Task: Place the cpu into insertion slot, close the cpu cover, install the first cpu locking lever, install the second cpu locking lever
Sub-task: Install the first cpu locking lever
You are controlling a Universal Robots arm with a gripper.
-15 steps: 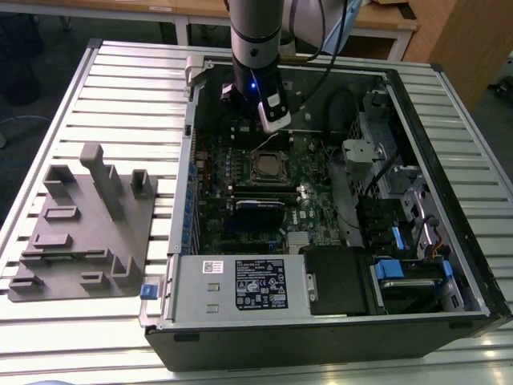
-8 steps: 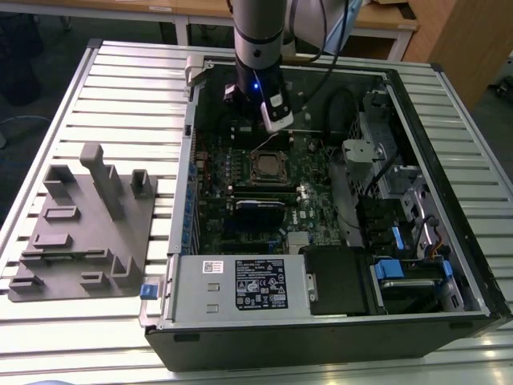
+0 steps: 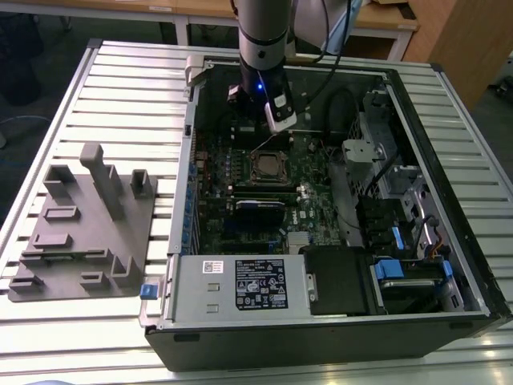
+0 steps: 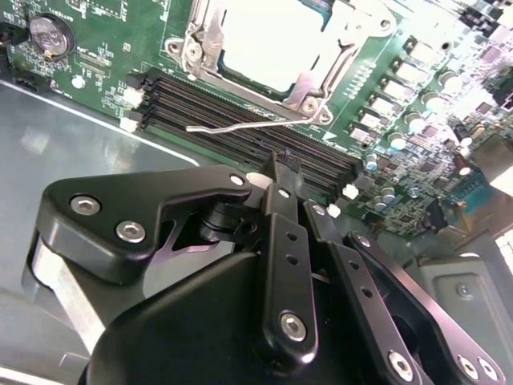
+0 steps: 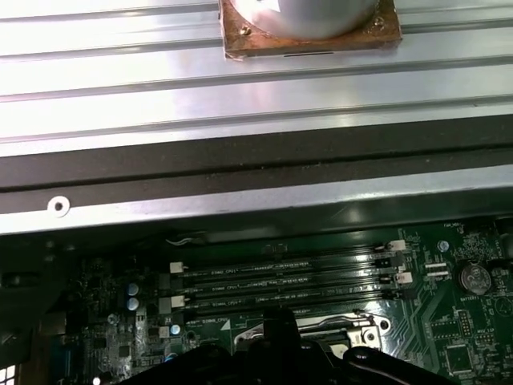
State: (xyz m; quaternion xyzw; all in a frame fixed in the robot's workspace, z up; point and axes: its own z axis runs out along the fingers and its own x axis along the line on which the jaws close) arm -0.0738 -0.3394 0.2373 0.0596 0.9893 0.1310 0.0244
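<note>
Two steps look done: cpu point(image 4: 268, 44) sits in the insertion slot point(image 3: 268, 165), cpu cover point(image 4: 314, 79) down over it. One locking lever point(image 4: 240, 125) juts loose over the memory slots point(image 4: 208, 103). Gripper point(image 4: 280, 164) just beside it, fingers pinched together, empty. I'd say the first lever is still loose; it needs pressing down and hooking.

Nothing legible anywhere. Black-and-white printed label point(image 3: 259, 284) on the grey power supply point(image 3: 200, 301) in the exterior view, print too small to read; small white sticker point(image 3: 212, 267) just beside it. Faint white lettering along the memory slots point(image 5: 280, 281) in the first wrist view, unreadable. Pale top of the cpu point(image 4: 268, 40) in the second wrist view, no marking made out.
</note>
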